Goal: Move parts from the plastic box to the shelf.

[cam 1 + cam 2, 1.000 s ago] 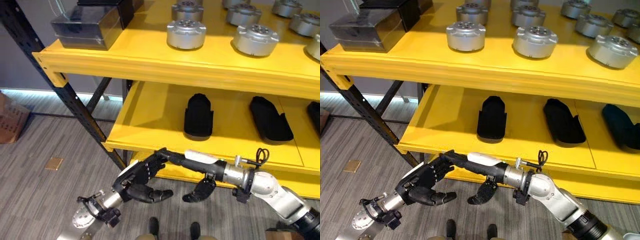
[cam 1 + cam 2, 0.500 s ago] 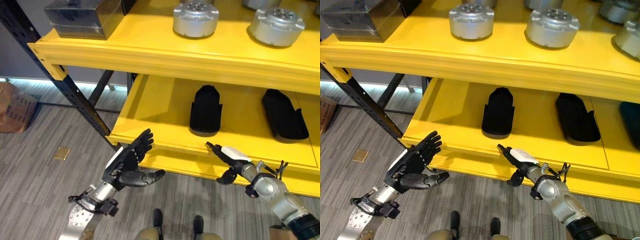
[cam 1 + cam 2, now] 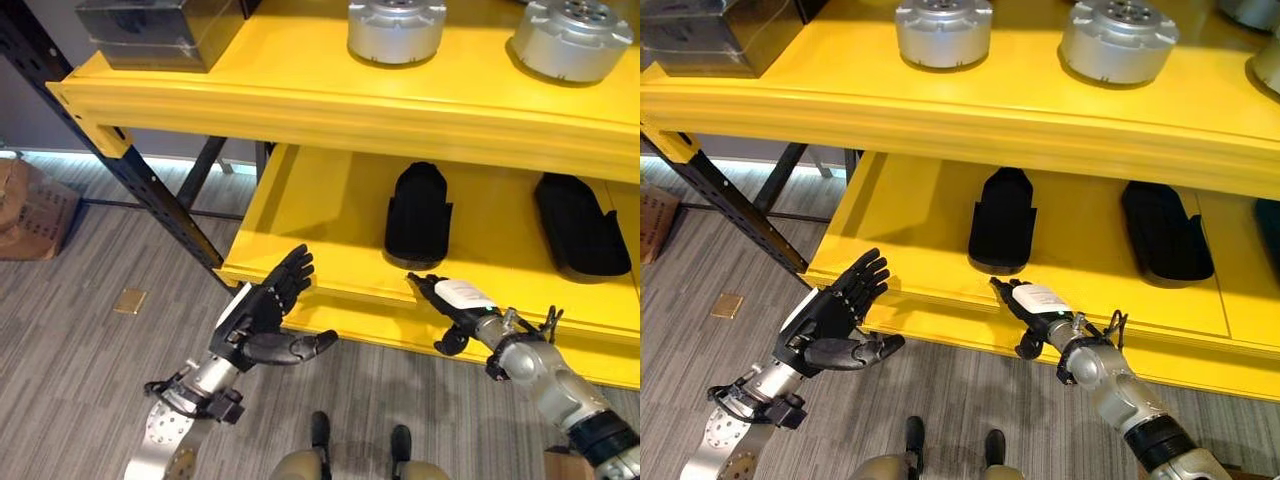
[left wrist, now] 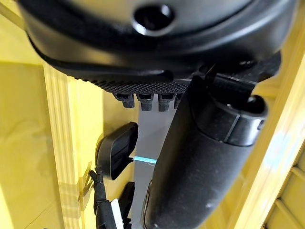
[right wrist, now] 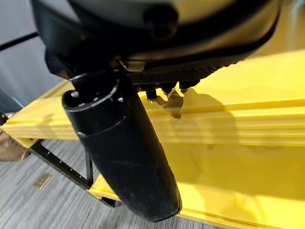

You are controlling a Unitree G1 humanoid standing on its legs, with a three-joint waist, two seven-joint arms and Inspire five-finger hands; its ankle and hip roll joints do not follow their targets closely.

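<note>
Both hands are empty, fingers spread: the left hand (image 3: pixel 262 318) and right hand (image 3: pixel 452 303) hover at the lower shelf's (image 3: pixel 330 215) front edge. Black parts (image 3: pixel 418 212) lie on it. Next, the robot probably fetches another part.

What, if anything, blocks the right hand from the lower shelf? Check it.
Nothing visible does. The right hand hangs open and empty at the lower shelf's front edge, bare yellow board ahead, with the nearest black part lying further back.
</note>
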